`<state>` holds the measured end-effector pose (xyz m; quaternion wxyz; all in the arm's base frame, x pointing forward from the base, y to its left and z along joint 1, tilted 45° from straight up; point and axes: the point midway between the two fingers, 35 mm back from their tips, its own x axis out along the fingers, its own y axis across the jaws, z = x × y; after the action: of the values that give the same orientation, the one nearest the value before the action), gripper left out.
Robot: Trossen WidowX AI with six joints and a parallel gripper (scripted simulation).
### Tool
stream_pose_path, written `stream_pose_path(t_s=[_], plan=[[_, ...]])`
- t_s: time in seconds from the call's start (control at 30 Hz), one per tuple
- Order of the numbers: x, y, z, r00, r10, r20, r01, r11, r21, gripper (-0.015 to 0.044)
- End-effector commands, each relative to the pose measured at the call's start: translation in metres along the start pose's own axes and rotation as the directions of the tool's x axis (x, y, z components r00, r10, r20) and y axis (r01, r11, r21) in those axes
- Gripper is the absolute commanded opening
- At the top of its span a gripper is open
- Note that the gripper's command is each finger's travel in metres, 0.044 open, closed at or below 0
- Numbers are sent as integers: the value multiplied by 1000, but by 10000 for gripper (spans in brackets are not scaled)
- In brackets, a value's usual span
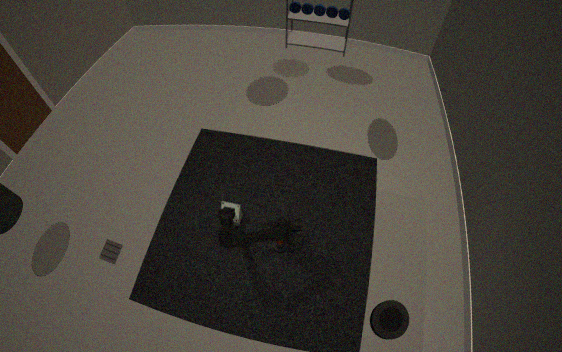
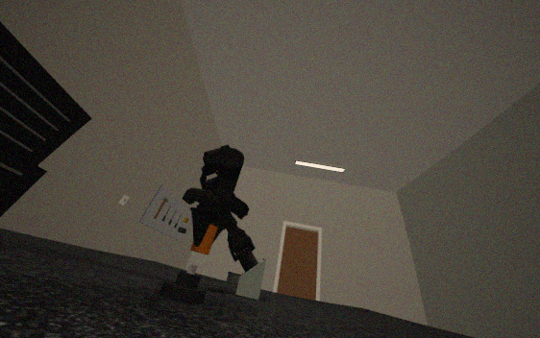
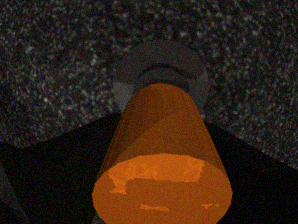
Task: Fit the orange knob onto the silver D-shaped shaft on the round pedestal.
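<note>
The orange knob [image 1: 280, 243] [image 2: 209, 235] [image 3: 162, 130] is held between the fingers of my gripper [image 2: 204, 239], which is shut on it. In the exterior view the knob tilts slightly, its lower end a little above and to the right of the silver shaft [image 2: 192, 269]. The shaft stands upright on the dark round pedestal [image 2: 184, 292] [image 3: 162, 51]. In the wrist view the pedestal shows behind the knob's far end, and the knob hides the shaft. The hole under the knob and both flat sides are hidden or too small to tell.
The arm's base stands by a pale upright plate [image 1: 235, 208] [image 2: 252, 282] on the dark mat [image 1: 200, 285], right of the pedestal in the exterior view. A rack with blue balls [image 1: 319, 10] stands at the far wall, and a round dark object [image 1: 389, 319] beyond the mat.
</note>
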<state>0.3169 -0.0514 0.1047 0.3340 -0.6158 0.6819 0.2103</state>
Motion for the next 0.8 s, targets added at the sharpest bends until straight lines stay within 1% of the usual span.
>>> stream_pose_path(t_s=[0.0, 0.37, 0.77], plan=[[0, -1, -3, 1000, -5, -4, 6, 994, 111, 0], [0, -3, -4, 1000, -6, -4, 7, 926, 379, 0], [0, -2, 0, 1000, -5, -4, 7, 762, 648, 0]])
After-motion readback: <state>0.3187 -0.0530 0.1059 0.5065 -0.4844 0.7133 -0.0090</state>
